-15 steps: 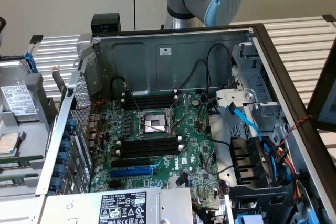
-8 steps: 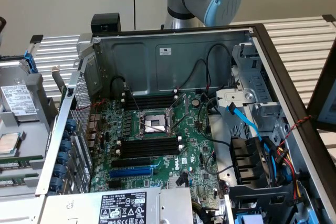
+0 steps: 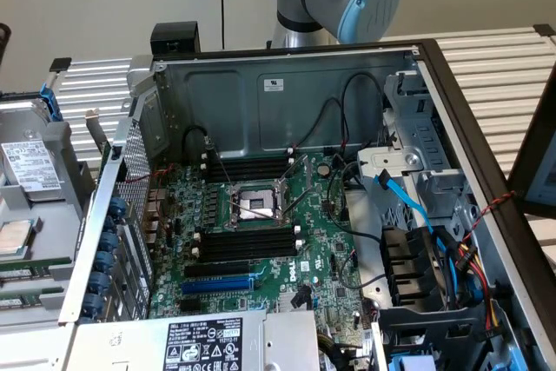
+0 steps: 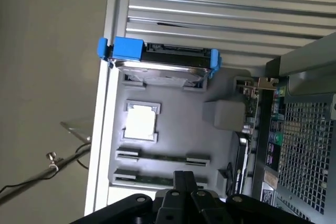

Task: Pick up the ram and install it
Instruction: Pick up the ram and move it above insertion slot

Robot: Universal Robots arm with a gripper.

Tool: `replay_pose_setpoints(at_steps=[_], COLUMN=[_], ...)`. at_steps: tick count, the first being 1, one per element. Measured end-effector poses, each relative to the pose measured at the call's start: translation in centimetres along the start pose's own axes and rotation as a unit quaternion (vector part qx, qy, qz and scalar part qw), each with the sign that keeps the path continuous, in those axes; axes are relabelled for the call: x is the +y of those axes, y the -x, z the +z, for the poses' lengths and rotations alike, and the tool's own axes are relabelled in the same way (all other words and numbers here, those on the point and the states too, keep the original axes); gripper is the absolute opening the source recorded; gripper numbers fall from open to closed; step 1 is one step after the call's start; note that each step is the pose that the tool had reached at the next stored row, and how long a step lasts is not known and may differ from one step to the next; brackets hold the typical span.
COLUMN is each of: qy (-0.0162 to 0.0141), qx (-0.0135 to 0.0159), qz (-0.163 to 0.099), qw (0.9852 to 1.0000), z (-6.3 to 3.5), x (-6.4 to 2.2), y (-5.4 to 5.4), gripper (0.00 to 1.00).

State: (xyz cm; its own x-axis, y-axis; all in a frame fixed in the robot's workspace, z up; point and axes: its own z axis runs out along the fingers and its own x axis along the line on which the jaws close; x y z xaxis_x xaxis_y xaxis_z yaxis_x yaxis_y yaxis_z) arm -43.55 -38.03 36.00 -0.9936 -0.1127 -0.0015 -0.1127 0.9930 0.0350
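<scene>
Gripper [image 4: 184,182] near grey tray [image 4: 178,129]; claw state impossible to tell. Two ram sticks [image 4: 163,157] lying in tray grooves, beside one CPU [image 4: 140,121] and one drive [image 4: 157,61]. Risk: off-centre grip tilting a stick and jamming it in its groove. In the case: two black slot banks [image 3: 243,245], one blue slot [image 3: 217,284].

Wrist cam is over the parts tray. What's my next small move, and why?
Probably lower the gripper toward the nearer ram in the gray tray: it lies just ahead of the gripper, ungrasped, and the black slots look empty.
</scene>
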Motion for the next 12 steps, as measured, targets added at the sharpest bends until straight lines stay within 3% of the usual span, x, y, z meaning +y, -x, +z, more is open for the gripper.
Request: replay_pose_setpoints(at_steps=[6, 12], qy=[0.0015, 0.0018], qx=[0.0017, 0.0037], qz=[-0.054, -0.108], qw=[0.9985, 0.9941], z=[0.34, 0.91], x=[-0.01, -0.03], y=[0.00, 0.00], gripper=[0.10, 0.10])
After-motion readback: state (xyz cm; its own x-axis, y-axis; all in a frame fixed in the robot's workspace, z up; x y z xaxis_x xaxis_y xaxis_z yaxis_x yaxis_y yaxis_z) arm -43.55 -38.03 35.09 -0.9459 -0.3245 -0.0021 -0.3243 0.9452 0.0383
